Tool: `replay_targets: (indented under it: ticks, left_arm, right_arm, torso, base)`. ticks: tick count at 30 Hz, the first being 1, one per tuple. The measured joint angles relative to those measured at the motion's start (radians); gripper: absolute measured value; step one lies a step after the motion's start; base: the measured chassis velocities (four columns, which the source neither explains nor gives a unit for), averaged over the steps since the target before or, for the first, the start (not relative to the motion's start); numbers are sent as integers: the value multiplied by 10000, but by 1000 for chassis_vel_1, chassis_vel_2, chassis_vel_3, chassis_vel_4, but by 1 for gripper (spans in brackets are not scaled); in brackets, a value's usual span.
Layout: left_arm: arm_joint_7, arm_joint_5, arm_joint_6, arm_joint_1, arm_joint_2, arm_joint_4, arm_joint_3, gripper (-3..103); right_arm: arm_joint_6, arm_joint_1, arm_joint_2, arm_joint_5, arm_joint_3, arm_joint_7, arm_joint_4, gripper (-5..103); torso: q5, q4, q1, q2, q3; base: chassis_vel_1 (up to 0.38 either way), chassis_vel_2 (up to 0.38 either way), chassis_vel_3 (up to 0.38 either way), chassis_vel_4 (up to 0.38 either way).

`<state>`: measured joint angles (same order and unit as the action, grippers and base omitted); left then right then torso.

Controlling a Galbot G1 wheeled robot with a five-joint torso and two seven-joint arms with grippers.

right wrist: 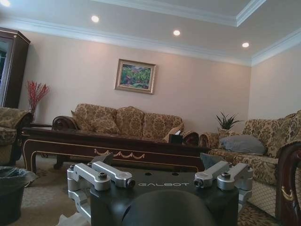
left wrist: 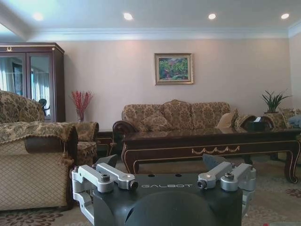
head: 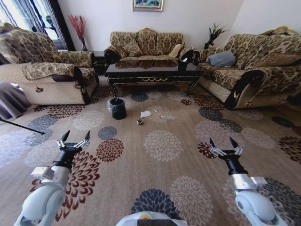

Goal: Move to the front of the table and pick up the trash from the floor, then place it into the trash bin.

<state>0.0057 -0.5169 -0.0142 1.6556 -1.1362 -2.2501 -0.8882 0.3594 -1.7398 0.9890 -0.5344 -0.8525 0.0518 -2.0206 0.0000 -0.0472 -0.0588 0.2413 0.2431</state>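
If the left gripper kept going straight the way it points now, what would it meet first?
Probably the table or the sofa behind it; the left gripper points roughly that way, though depth is hard to judge.

The trash bin (head: pixel 117 108) stands left of the trash (head: pixel 145 114), both before the table (head: pixel 153 71).

bright room: ceiling spotlights (left wrist: pixel 127 16) glare softly, window (head: pixel 28 16) washes out, head view's edges curve.
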Motion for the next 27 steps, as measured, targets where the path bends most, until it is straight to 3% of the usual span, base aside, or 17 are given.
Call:
replay_targets:
  ticks: [27]
  left_arm:
    - [24, 87, -45, 32, -56, 57, 60, 100]
  right_arm:
    - [77, 34, 16, 2, 50, -70, -39, 100]
  torso:
    - [0, 0, 256, -1044, -787]
  base:
    - [0, 0, 0, 0]
